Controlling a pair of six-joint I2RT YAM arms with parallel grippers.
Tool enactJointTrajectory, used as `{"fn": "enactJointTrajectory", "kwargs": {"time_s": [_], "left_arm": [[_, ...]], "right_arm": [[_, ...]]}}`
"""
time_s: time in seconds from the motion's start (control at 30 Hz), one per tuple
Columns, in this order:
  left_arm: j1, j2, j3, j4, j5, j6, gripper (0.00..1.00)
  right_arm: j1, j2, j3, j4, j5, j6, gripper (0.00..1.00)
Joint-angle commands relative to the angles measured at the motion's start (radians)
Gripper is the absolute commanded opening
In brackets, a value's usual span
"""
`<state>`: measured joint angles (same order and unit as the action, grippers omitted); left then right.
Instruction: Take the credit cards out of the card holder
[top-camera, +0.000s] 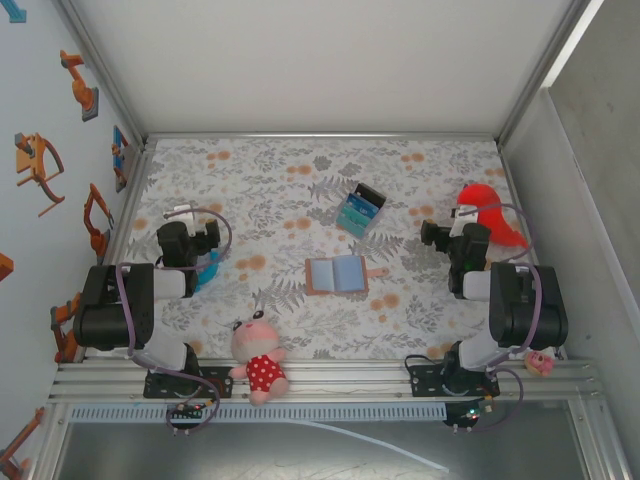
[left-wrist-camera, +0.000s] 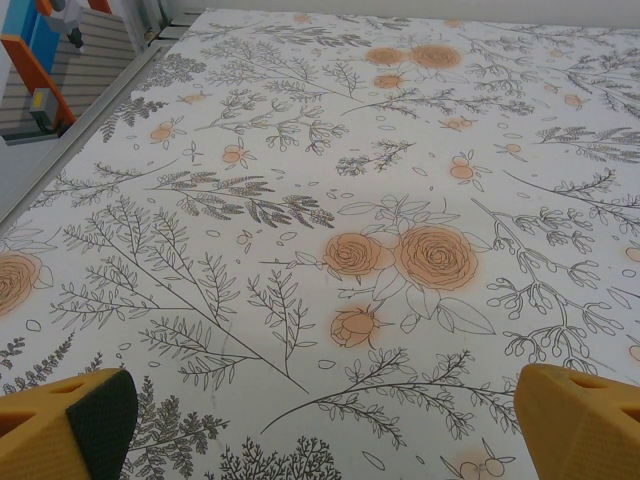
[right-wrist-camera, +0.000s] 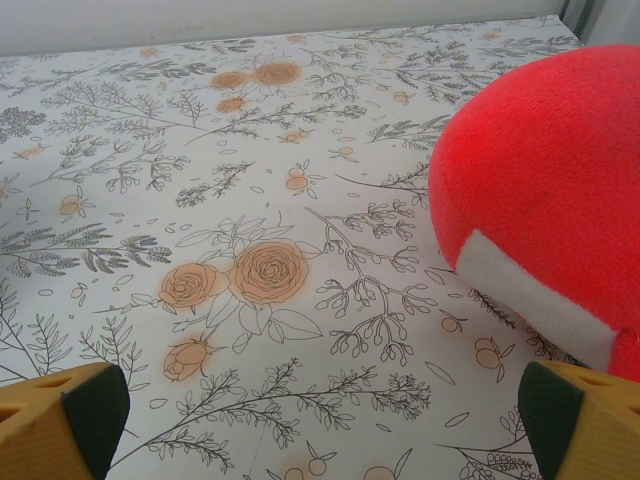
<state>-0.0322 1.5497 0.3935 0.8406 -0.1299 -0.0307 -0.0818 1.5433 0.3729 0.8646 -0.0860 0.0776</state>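
**A:** Card holder (top-camera: 337, 274), where is it?

**B:** Middle of the floral tablecloth (top-camera: 250, 180), a bit toward the near edge. It lies flat and open like a book, blue-grey inside facing up, with its small tan tab (top-camera: 378, 271) sticking out on the right. Neither arm touches it.

**A:** Any cards showing in it?

**B:** Too small to tell from the top view.

**A:** Left gripper (left-wrist-camera: 325, 425)?

**B:** Jaws wide apart, nothing between them. The wrist view has a yellow finger (left-wrist-camera: 60, 425) in each lower corner and bare printed cloth below. From above, the arm sits at the left side of the table, well apart from the holder.

**A:** Right gripper (right-wrist-camera: 322, 420)?

**B:** Also spread wide, nothing held. A red plush (right-wrist-camera: 545, 210) with a white stripe is just off its right finger (right-wrist-camera: 585, 425). I can't tell whether they touch. From above, the arm is at the right side, also well away from the holder.

**A:** Other items?

**B:** A black, blue and teal striped block (top-camera: 360, 209) lies beyond the holder, near it but apart and tilted on the cloth. A pink doll (top-camera: 258, 360) in a red dotted outfit lies at the near edge between the arm bases, partly on the metal rail.
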Motion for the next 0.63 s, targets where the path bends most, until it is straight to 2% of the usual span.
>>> {"fn": "enactJointTrajectory", "kwargs": {"time_s": [0.0,0.6], "left_arm": [[-0.002,-0.007,0.015,-0.005,0.014,-0.012,0.97],[-0.002,-0.007,0.015,-0.004,0.013,-0.011,0.97]], "right_arm": [[0.003,0.001,0.017,-0.001,0.015,-0.003,1.0],[0.006,0.001,0.018,-0.005,0.022,-0.004,1.0]]}}
